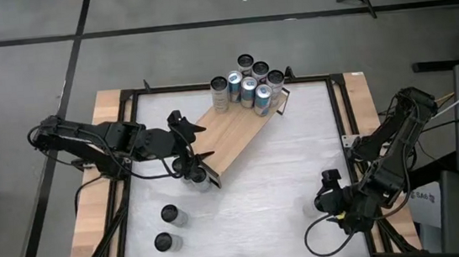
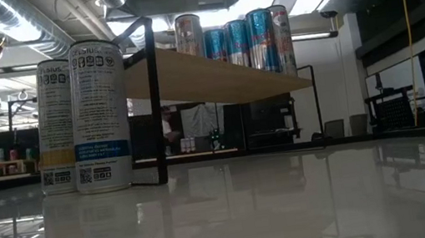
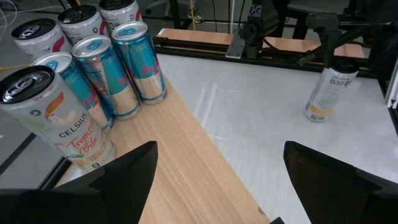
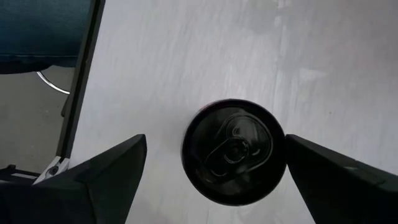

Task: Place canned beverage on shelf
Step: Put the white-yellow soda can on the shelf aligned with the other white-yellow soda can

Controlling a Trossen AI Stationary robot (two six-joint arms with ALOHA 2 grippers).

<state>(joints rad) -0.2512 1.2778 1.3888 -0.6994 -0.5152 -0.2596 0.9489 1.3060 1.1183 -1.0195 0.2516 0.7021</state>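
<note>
The left gripper [image 1: 187, 145] is hovering with fingers spread over the near end of the shelf [image 1: 234, 132], grasping nothing. Seven cans [image 3: 93, 68] are standing on the shelf's far end; one is reading "CELSIUS" and "Tropical Vibe". The right gripper [image 4: 211, 162] is hanging, released, straight above a black-topped can [image 4: 234, 151] on the table [image 1: 285, 182].

Many cans [image 1: 247, 86], one shelf [image 1: 230, 133], two grippers [image 1: 191, 145]
</note>
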